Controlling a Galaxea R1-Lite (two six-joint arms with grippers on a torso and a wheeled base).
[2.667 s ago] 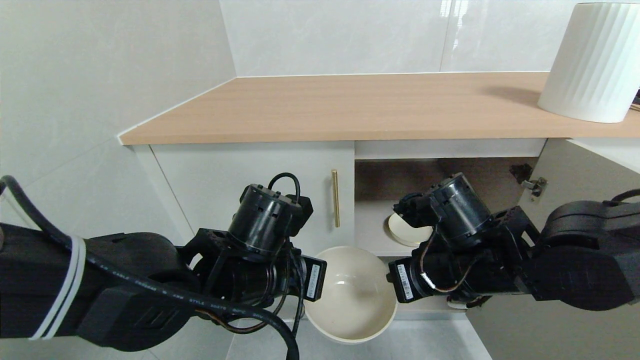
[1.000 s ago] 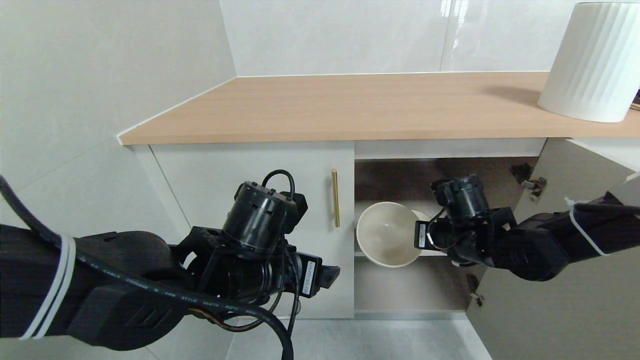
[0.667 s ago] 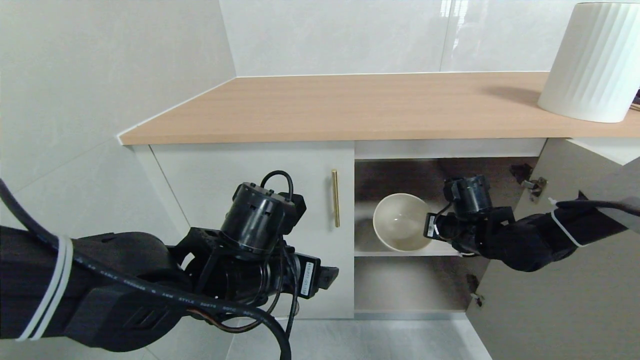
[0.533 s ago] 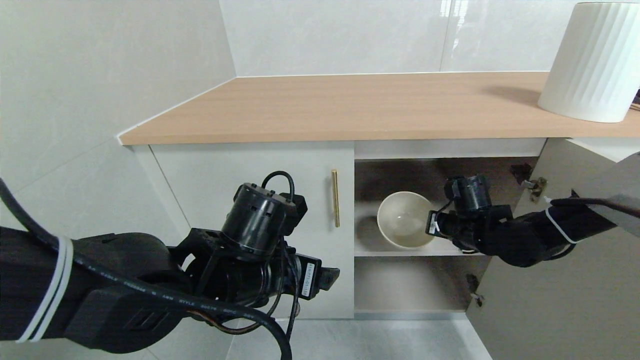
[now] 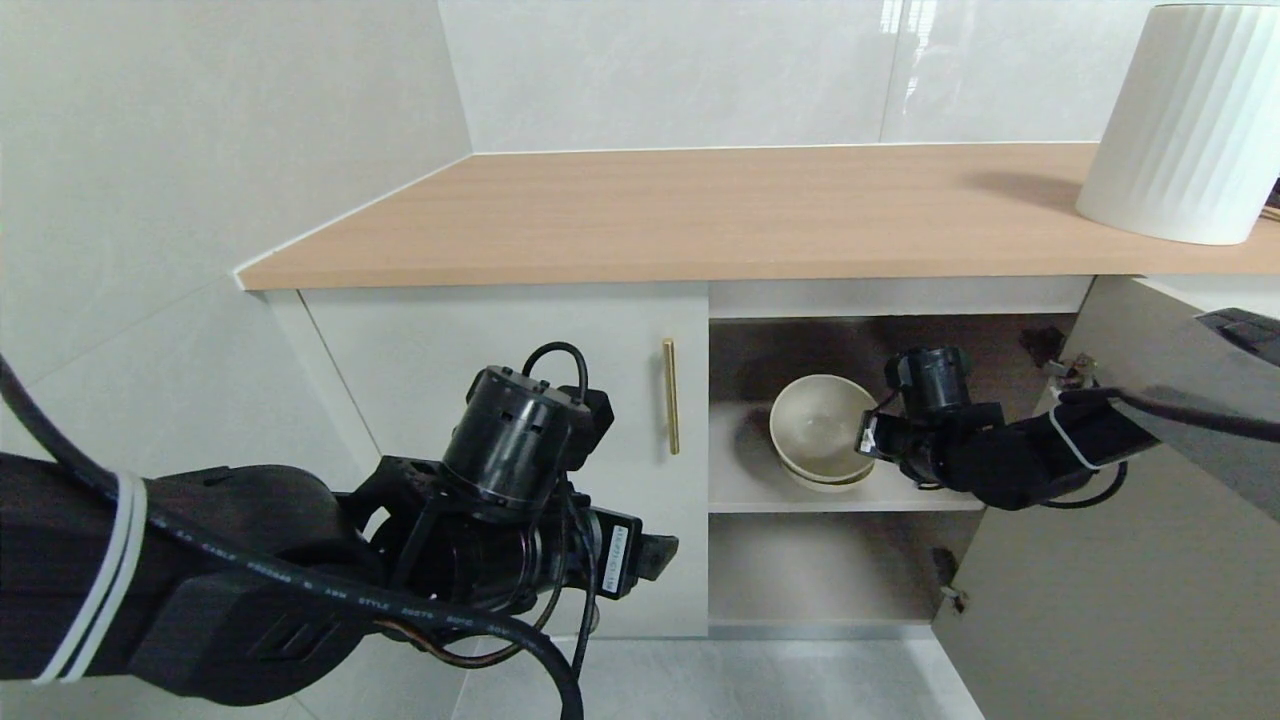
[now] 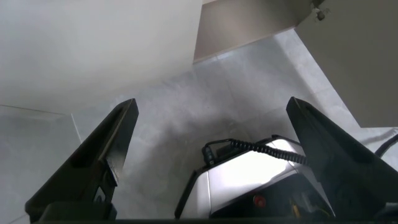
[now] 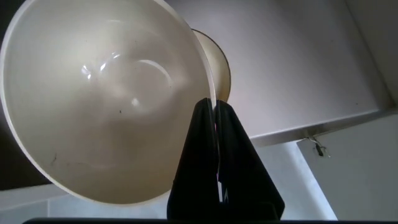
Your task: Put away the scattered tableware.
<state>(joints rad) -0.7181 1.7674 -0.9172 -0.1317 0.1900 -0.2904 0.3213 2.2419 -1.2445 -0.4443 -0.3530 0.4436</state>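
A cream bowl (image 5: 820,425) is held tilted inside the open cupboard, just above a small cream plate (image 5: 828,480) that lies on the middle shelf (image 5: 740,485). My right gripper (image 5: 868,438) is shut on the bowl's right rim. In the right wrist view the fingers (image 7: 214,134) pinch the rim of the bowl (image 7: 106,106), with the plate (image 7: 219,59) behind it. My left gripper (image 5: 655,555) hangs low in front of the closed cupboard door, left of the opening. In the left wrist view this gripper (image 6: 214,155) is open with floor and a white and black device between its fingers.
The cupboard's right door (image 5: 1100,560) stands open beside my right arm. The left door is closed and has a gold handle (image 5: 670,396). A wooden countertop (image 5: 700,215) runs above, with a white ribbed container (image 5: 1190,120) at its right end. A lower shelf (image 5: 820,580) lies below.
My right gripper has carried the bowl from in front of the cupboard down and into it, over the plate on the shelf. The left arm has barely moved.
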